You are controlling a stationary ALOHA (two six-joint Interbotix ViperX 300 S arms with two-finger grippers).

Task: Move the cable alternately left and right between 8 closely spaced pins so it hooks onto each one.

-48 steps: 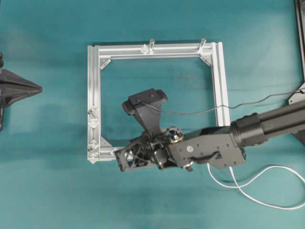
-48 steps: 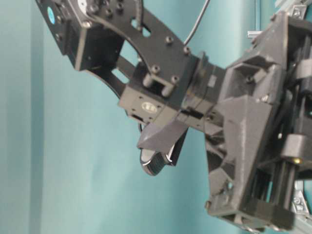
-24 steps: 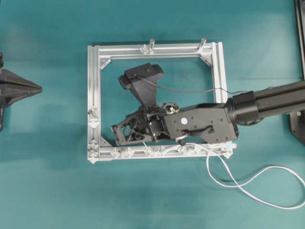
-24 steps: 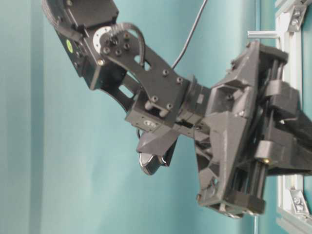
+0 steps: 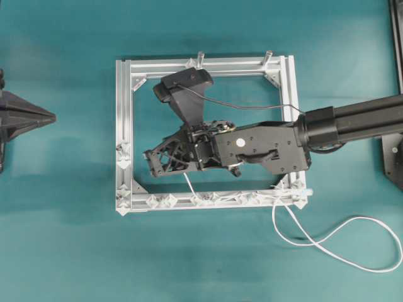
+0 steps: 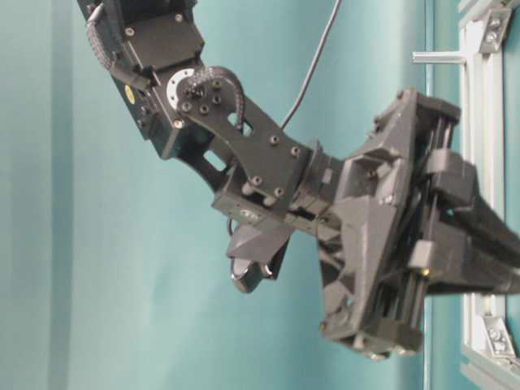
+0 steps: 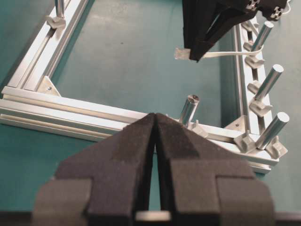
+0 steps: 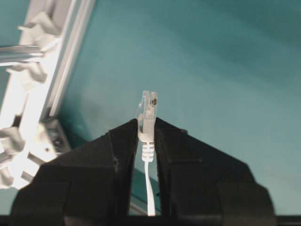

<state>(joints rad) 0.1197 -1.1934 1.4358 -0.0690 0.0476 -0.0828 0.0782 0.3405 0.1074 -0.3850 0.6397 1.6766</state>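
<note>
Overhead view: a thin white cable (image 5: 327, 242) lay in loose loops on the teal table (image 5: 63, 251) to the lower right of a square aluminium frame (image 5: 123, 126). It crossed the frame's lower right corner, ran along the bottom rail among the pale diamond-shaped pins (image 5: 208, 199), then rose up to the right gripper (image 5: 151, 162). The gripper's tips were too dark to read here. The right arm (image 5: 352, 123) reached in from the right, stretched across the inside of the frame, with its black wrist camera (image 5: 182, 85) sticking up toward the top rail. The left arm showed only as a dark wedge (image 5: 22, 119) cut off at the left edge.

Table-level view: the right arm's black wrist and gripper body (image 6: 390, 236) filled most of the picture, tilted and very close. The cable could not be made out; only a strip of frame rail (image 6: 479, 162) with a metal pin showed at the right edge.

Left wrist view: the left gripper (image 7: 155, 136) was pressed closed with nothing between its pads. Beyond it stood grey cylindrical posts (image 7: 269, 82) on the frame, and the right gripper hung from the top edge, cut off, gripping the cable's plug end (image 7: 181, 53).

Right wrist view: the right gripper's foam pads (image 8: 124, 146) were clamped on the cable just behind its clear plug (image 8: 149, 106), which pointed away over the table. Overexposed pins blurred at the left.
</note>
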